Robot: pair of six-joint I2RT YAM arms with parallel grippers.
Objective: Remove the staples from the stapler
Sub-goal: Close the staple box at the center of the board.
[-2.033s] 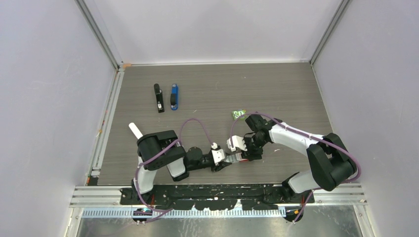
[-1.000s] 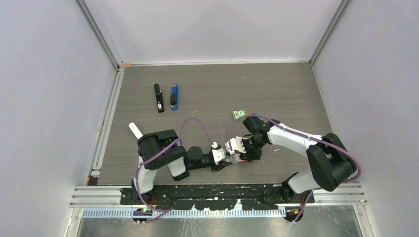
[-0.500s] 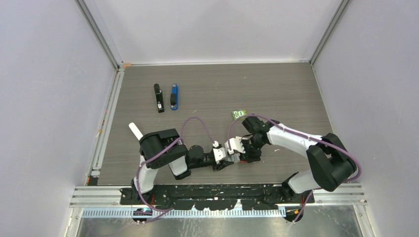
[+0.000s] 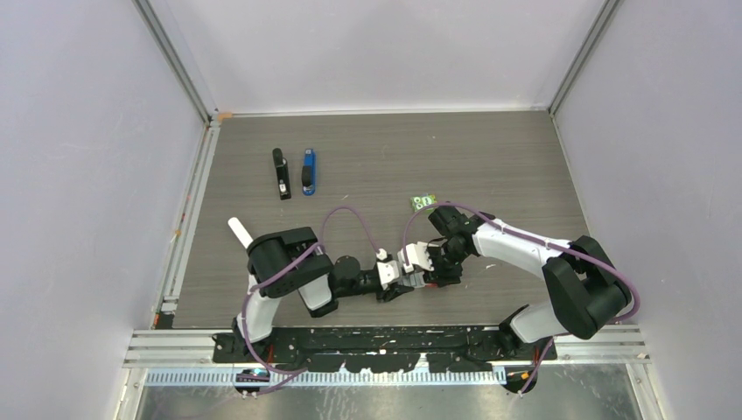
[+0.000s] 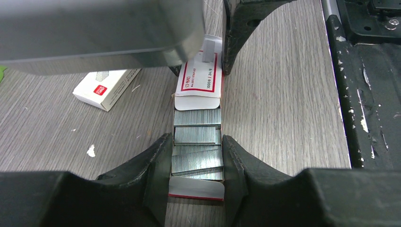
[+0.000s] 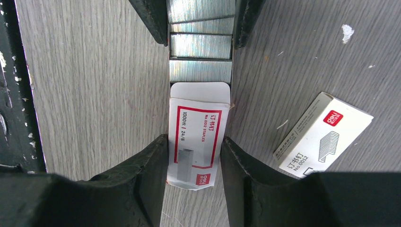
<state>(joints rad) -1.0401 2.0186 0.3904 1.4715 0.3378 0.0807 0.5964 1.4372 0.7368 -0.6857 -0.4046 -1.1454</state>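
A small red-and-white staple box lies slid open on the table between my two grippers. Its inner tray holds the staples [image 5: 196, 135], silvery ribbed strips that also show as staples [image 6: 201, 46] in the right wrist view. My left gripper [image 5: 196, 165] is shut on the sides of the tray. My right gripper [image 6: 194, 163] is partly open around the box's printed sleeve [image 6: 196, 137]. From above, the left gripper [image 4: 402, 283] and right gripper [image 4: 423, 273] meet nose to nose near the front edge. A black stapler [image 4: 281, 173] and a blue stapler [image 4: 309, 171] lie far off at the back left.
A second, closed staple box [image 6: 321, 135] lies right beside the open one. A green packet [image 4: 423, 202] sits just behind the right arm. A white stick [image 4: 239, 231] lies left of the left arm. The black base rail [image 5: 369, 94] borders the table's near edge.
The right gripper has crept slightly left toward the left one. The left grip on the box looks the same, the right gripper has closed a little, and the staplers have not moved.
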